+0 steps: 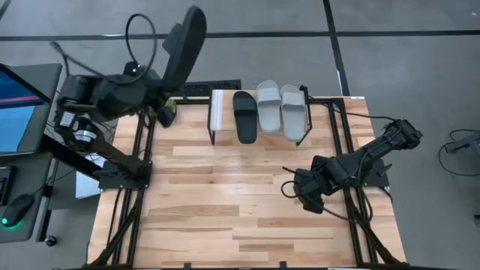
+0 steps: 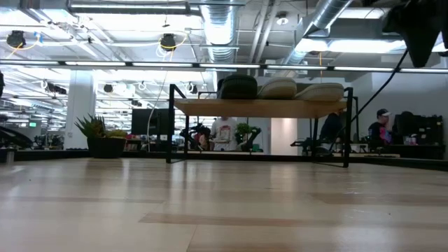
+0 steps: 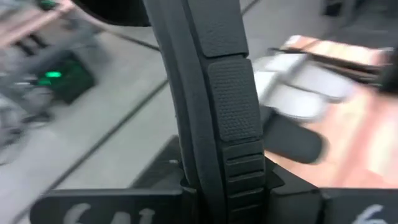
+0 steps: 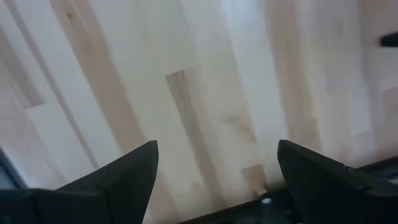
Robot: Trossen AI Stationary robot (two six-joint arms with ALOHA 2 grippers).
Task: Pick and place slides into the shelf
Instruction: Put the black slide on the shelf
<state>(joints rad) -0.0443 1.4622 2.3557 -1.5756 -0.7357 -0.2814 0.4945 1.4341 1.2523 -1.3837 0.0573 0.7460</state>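
Note:
The shelf (image 1: 222, 114) stands at the table's far edge. A black slide (image 1: 244, 116) and two light grey slides (image 1: 268, 106) (image 1: 293, 112) lie side by side on its plank, soles down; the low view shows them on top too (image 2: 238, 85). Another black slide (image 1: 184, 43) is up in the air beyond the table's far left corner, with my left gripper (image 1: 166, 88) shut on it. My right gripper (image 1: 298, 193) hangs open over the bare right half of the table, fingers pointing down (image 4: 217, 168). My left gripper holds the black slide by its lower end (image 3: 221, 177), pinched between the two fingers. The slide stands edge-on in the wrist view and hides the fingertips. It sticks out past the gripper, slanting up toward the far side, lifted clear of table and shelf.
The left part of the shelf's plank (image 1: 219, 105) is bare. Black frame rails (image 1: 127, 210) (image 1: 360, 217) run along both table sides. A screen (image 1: 19, 105) stands left of the table, and a small yellow-black object (image 1: 165, 114) sits near the far left corner. People show in the room behind (image 2: 381, 126).

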